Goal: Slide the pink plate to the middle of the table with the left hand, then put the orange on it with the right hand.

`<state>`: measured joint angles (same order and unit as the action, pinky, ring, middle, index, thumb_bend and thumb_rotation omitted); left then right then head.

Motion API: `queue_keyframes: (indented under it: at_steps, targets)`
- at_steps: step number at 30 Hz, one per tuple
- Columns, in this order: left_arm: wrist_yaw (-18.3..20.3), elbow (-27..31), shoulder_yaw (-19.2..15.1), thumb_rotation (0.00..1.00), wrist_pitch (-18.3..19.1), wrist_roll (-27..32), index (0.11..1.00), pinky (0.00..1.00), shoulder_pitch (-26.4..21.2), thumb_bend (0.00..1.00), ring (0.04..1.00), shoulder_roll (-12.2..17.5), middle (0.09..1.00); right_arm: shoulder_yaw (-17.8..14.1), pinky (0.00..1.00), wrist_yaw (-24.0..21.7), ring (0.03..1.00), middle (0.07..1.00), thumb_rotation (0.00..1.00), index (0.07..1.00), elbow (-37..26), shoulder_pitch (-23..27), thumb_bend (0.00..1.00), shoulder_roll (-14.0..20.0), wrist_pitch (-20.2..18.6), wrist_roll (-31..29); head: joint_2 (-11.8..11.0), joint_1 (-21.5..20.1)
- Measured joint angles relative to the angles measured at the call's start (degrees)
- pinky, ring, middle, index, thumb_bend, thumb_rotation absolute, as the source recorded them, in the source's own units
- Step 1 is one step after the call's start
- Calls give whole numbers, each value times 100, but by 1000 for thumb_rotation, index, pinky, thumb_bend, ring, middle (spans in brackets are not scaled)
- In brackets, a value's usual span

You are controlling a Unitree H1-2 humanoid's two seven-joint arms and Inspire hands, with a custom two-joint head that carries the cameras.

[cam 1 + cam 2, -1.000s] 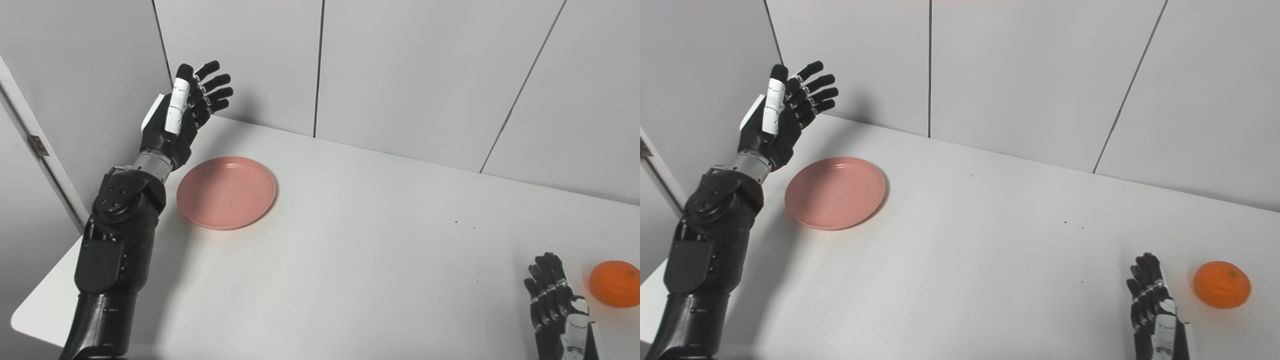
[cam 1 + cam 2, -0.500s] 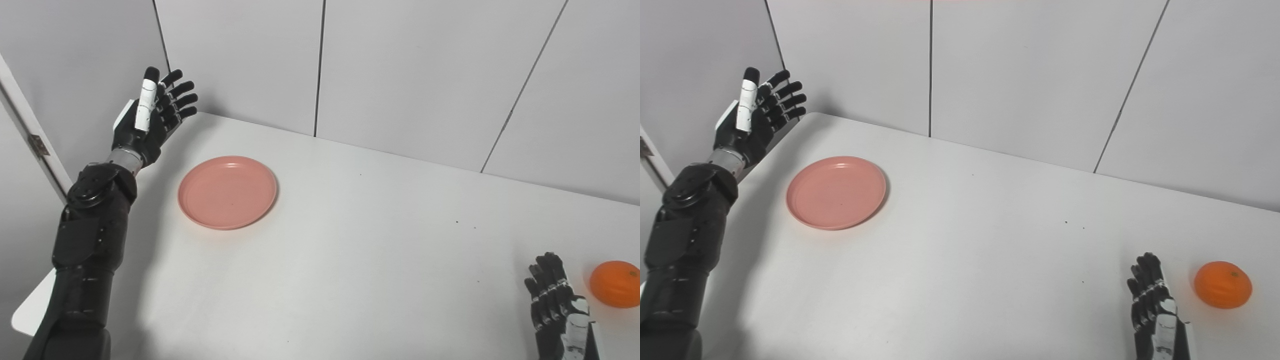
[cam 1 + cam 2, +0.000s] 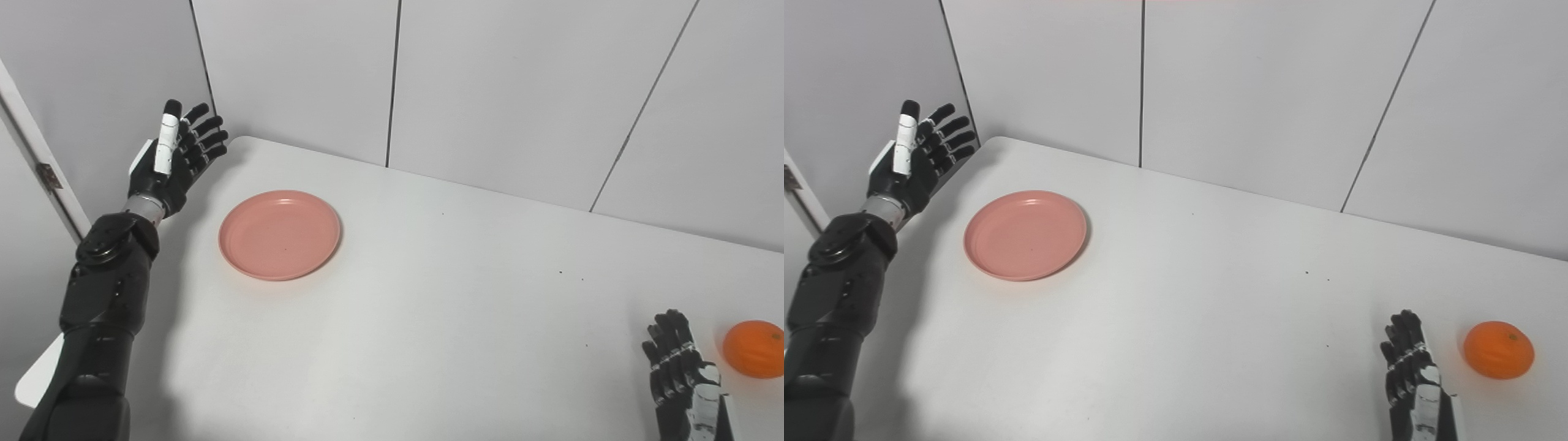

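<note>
The pink plate [image 3: 280,234] lies flat at the far left of the white table [image 3: 441,318]. My left hand [image 3: 174,159] is raised beyond the table's left edge, left of the plate and apart from it, open with fingers spread and nothing in it. The orange [image 3: 1499,350] rests on the table near the right edge. My right hand [image 3: 1412,370] lies low at the bottom right, just left of the orange without touching it, open with fingers extended.
Grey wall panels [image 3: 490,92] rise right behind the table's far edge and along its left side. A white door frame with a hinge [image 3: 48,176] stands at the far left. Small dark specks [image 3: 560,272] dot the tabletop.
My left hand and arm have swung left and outward, from above the plate's far-left rim to beyond the table's left edge. Plate, orange and right hand have stayed put.
</note>
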<state>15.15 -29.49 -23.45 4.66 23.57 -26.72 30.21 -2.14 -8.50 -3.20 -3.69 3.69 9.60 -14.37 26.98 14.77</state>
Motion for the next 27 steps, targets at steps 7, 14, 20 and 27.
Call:
queue_keyframes:
  at_steps: [7, 14, 20, 27]
  targets:
    - [-15, -491, -43, 870, -154, 41, 901, 860, 1, 1000, 851, -77, 865, 1, 1000, 5, 971, 951, 1000, 939, -13, -10, 808, 1, 0, 2, 26, -9]
    - [72, -987, -285, 831, -194, 417, 862, 735, -18, 1000, 818, -348, 840, 13, 1000, 11, 968, 953, 1000, 941, -49, -23, 801, -2, -1, 2, 70, -18]
    - [279, -1293, -316, 831, -479, 531, 851, 692, -83, 1000, 776, -320, 831, 14, 1000, 15, 969, 952, 1000, 938, -78, -39, 817, -2, -2, 2, 79, -18]
    - [331, -1324, -341, 844, -537, 659, 844, 697, -86, 1000, 794, -338, 837, 14, 1000, 14, 965, 950, 1000, 934, -79, -40, 814, -1, -2, -2, 88, -18]
